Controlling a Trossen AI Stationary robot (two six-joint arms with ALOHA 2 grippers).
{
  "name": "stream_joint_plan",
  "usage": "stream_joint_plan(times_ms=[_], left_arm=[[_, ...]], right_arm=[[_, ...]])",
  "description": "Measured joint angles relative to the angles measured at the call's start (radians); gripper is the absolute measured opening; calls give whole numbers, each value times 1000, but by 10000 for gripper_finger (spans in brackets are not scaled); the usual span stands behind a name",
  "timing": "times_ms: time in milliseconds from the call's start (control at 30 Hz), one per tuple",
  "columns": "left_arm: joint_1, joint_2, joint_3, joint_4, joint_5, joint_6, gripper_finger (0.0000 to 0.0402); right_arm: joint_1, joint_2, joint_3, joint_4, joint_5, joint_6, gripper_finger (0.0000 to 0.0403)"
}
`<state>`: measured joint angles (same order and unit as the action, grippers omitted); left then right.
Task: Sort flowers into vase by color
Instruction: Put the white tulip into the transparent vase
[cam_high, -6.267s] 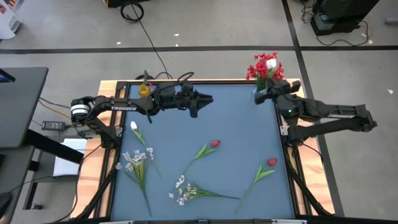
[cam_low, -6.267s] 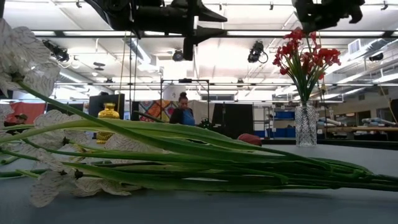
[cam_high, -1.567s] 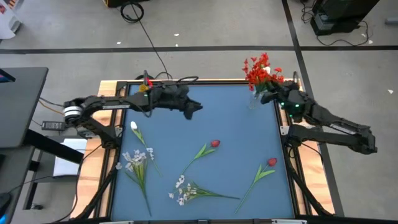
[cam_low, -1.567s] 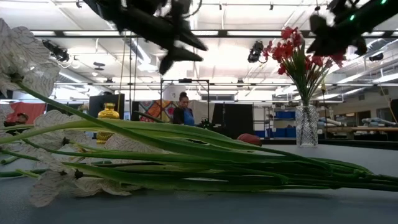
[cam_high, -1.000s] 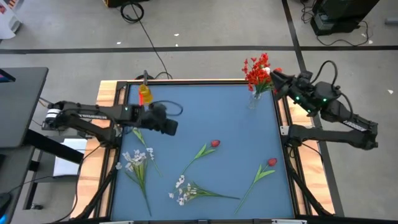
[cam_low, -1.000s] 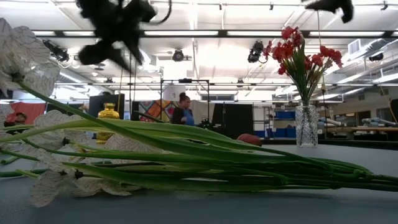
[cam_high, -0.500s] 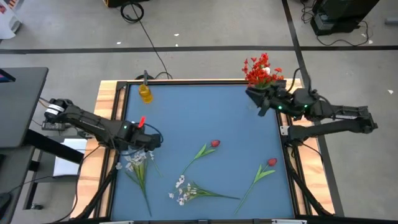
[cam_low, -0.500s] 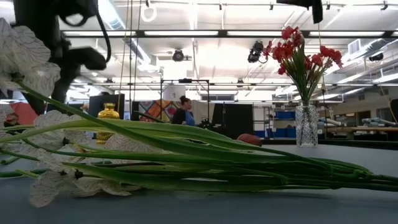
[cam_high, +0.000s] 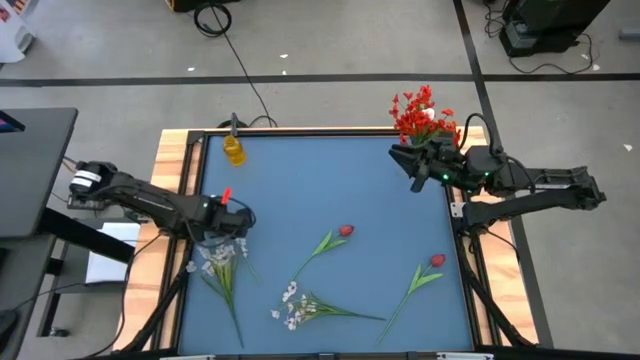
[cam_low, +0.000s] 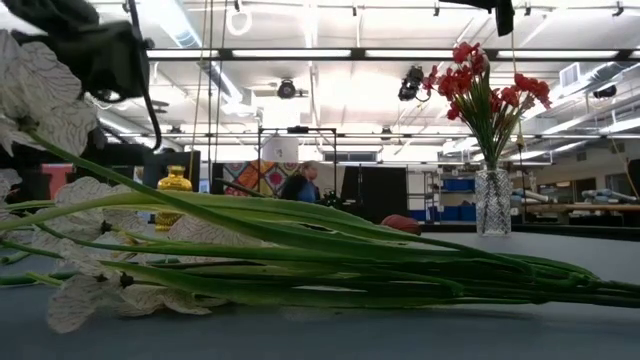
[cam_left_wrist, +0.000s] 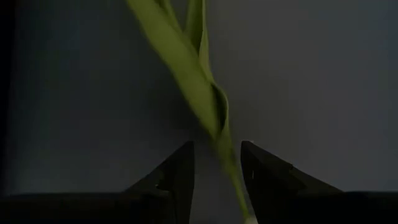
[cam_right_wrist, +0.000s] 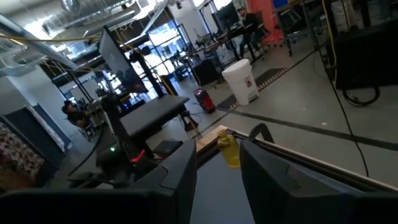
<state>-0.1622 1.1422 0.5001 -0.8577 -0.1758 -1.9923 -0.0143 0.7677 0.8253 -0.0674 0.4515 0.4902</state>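
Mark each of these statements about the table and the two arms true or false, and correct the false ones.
1. The glass vase at the table's far right corner holds red flowers. True.
2. The left end effector hangs over the table's right side. False: it is low at the table's left edge, with a green stem between its open fingers.
3. Two red tulips lie on the blue table. True: one near the middle, one further right.
4. The yellow vase is full of white flowers. False: nothing stands in it; white sprays lie on the table.
5. The right end effector carries a flower. False: its open fingers are empty, beside the glass vase.
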Motion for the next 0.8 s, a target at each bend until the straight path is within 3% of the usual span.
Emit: stream_joint_plan(times_ms=[167, 367, 567, 700, 800], left_arm=[[45, -3, -54, 112, -4, 28, 107], [47, -3, -35, 143, -31, 61, 19], [49, -12, 74, 201, -66, 211, 18], [73, -16, 168, 361, -174, 475, 17], [119, -12, 202, 678, -200, 850, 16]], right_arm=[[-1, 0, 0, -2, 0, -23, 130], [-3, 0, 0, -73, 17, -6, 130], [-8, 30, 0, -155, -12, 86, 130], [-21, 91, 0, -150, -74, 143, 130], [-21, 152, -1, -139, -120, 90, 130]])
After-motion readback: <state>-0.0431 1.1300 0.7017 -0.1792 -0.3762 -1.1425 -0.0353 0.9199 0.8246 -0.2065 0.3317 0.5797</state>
